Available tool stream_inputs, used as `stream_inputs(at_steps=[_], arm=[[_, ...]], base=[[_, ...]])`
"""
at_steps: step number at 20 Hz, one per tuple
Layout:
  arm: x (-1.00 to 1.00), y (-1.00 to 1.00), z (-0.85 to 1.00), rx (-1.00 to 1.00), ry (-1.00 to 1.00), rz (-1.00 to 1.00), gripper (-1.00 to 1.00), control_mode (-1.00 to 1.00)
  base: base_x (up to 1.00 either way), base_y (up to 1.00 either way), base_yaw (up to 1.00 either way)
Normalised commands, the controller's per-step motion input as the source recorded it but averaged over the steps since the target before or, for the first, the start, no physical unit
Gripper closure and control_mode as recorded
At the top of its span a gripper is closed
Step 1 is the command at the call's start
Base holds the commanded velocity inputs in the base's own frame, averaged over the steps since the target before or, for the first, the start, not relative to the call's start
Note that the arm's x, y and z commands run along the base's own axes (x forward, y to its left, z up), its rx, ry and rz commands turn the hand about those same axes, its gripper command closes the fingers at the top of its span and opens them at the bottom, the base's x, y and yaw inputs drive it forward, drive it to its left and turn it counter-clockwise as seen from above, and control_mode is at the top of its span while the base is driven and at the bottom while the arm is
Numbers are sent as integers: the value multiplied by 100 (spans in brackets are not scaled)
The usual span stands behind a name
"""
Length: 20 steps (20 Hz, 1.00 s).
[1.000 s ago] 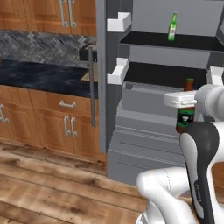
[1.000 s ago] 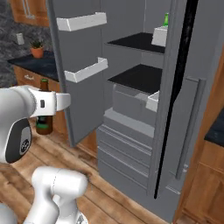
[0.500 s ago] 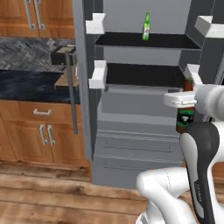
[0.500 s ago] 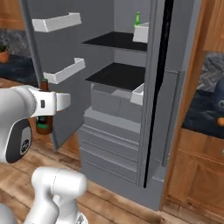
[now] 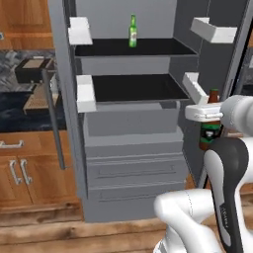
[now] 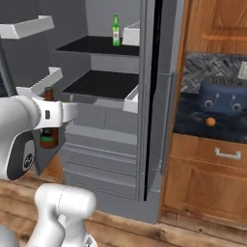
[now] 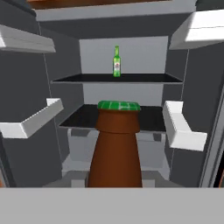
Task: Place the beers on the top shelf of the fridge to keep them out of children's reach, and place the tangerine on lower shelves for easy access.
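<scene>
- Fingers [image 5: 210, 129] of mine are closed on the dark brown, long-necked glass beer bottle [image 5: 210, 123], held upright with its green cap up, low at the open grey fridge [image 5: 133, 128].
- Its target, the highest black shelf board [image 5: 133, 48], lies above and ahead of my grip; the slim green bottle [image 5: 132, 30] already stands there, so I'd judge a lift, then a reach forward.
- Off on the dark worktop [image 6: 202, 128], the small orange tangerine [image 6: 210, 122] waits beside the blue toaster [image 6: 223, 96].

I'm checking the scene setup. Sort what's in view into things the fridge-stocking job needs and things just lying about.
Job:
green beer on the top shelf
brown beer held in the gripper
tangerine on the counter
lower shelf
fridge

Lying about:
blue toaster
wooden cabinets
</scene>
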Motion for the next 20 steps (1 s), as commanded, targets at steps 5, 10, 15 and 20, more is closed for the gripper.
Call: stream_inputs(at_steps=[5,10,15,20], arm=[[0,0,0,0,0,0,100,100],[0,0,0,0,0,0,100,100],[0,0,0,0,0,0,100,100],[0,0,0,0,0,0,100,100]], base=[[41,46,-33],[51,68,-25],[68,28,-13],[68,-2,-5]])
